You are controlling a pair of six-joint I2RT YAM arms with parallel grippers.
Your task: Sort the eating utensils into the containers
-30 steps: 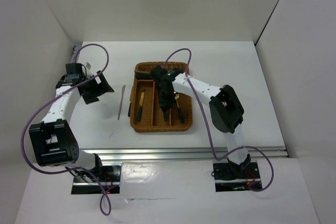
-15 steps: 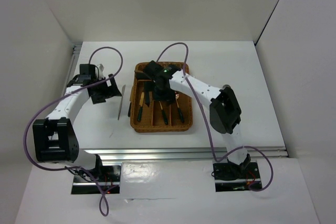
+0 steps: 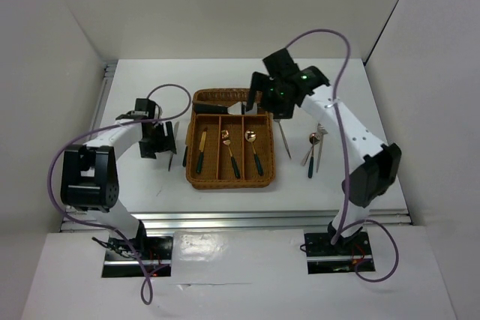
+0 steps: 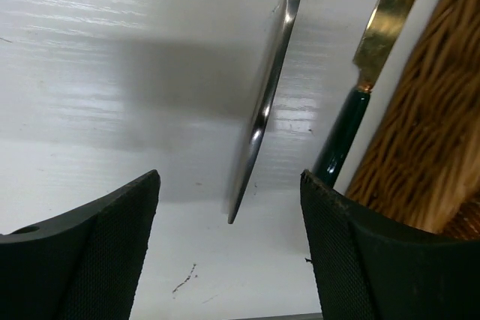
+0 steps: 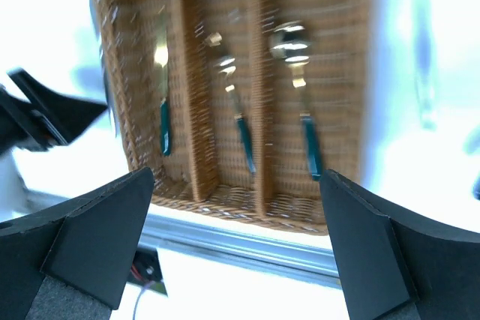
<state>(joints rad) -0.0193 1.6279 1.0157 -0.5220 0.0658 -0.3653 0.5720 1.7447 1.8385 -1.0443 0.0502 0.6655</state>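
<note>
The brown wicker tray [image 3: 193, 161] [image 5: 341, 73] holds a gold knife [image 3: 202, 148] [image 5: 162, 88] in its left long slot and a green-handled fork in the middle one and a green-handled spoon [image 3: 229, 152] [image 3: 253, 149] in the right one. My left gripper [image 3: 158, 143] [image 4: 229, 185] is open, low over the table left of the tray, with the end of a silver knife [image 4: 266, 103] [image 3: 172, 160] between its fingers, untouched. A gold knife with a green handle [image 4: 358, 88] lies beside the tray wall. My right gripper [image 3: 264, 103] [image 5: 236, 177] hangs open and empty above the tray's back right.
To the right of the tray a silver fork [image 3: 285, 140], a copper-headed spoon [image 3: 313, 142] and other silver utensils [image 3: 321, 154] lie on the white table. White walls enclose the table on three sides. The metal rail [image 3: 270, 219] runs along the near edge.
My right gripper opened inside the tray, left a fork in the middle slot, then rose to the back right. My left gripper moved right and down around the silver knife.
</note>
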